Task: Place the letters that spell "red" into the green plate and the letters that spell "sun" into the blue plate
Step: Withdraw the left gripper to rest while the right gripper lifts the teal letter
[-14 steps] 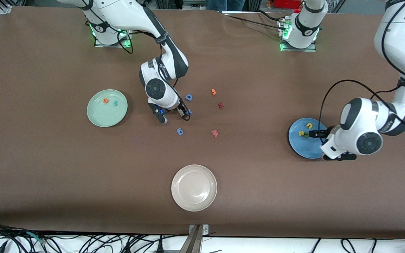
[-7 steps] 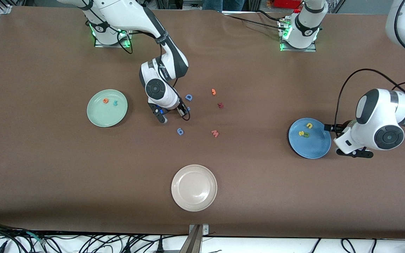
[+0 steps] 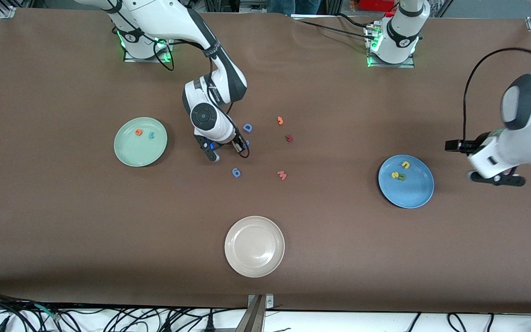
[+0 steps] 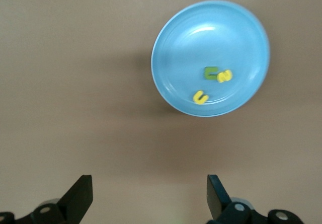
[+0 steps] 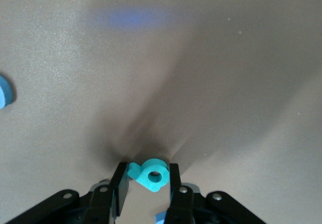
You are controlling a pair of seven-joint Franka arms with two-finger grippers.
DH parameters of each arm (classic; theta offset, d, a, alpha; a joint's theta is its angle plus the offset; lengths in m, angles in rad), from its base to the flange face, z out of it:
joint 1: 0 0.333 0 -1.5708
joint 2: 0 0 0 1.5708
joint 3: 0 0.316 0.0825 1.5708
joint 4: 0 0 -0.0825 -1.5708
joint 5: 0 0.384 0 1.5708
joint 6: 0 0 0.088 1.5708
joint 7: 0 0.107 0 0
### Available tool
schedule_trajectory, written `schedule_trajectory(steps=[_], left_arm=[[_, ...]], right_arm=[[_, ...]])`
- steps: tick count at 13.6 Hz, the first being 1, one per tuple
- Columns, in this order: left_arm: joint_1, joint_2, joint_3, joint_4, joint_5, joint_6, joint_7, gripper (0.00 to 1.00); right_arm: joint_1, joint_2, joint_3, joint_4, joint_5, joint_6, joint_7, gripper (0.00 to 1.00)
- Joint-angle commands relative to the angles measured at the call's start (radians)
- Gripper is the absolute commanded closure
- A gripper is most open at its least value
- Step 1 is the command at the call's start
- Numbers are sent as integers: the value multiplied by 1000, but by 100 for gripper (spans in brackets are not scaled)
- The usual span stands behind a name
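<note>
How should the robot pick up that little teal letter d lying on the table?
From straight above, pinching across the teal d where its round bowl meets the stem. It lies flat and is tiny, so only its thin edges offer a hold. The right hand is already placed that way, one finger on each side.

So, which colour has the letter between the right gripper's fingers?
Teal: the "d" sits in the right gripper, clearest in the right wrist view.
</note>
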Motion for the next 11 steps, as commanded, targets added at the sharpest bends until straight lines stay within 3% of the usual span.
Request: schedule_trajectory(steps=[1,3,6,11], left_arm=[[-63,-118,50,-50,-50,14,-17,0],[-101,-143,67,-38,-58,15,-104,0],[-120,-156,117,-34,-139,70,-122,0],[-141,-152,121,0,-162,92,-132,0]], right_arm=[[5,-8,-15,-4,17,-10,-14,94],[5,-34,-64,18,5,-109,-50,94],[3,-74,-171,93,7,-362,-190,94],[5,-110,-406,145,5,-657,-561,92]])
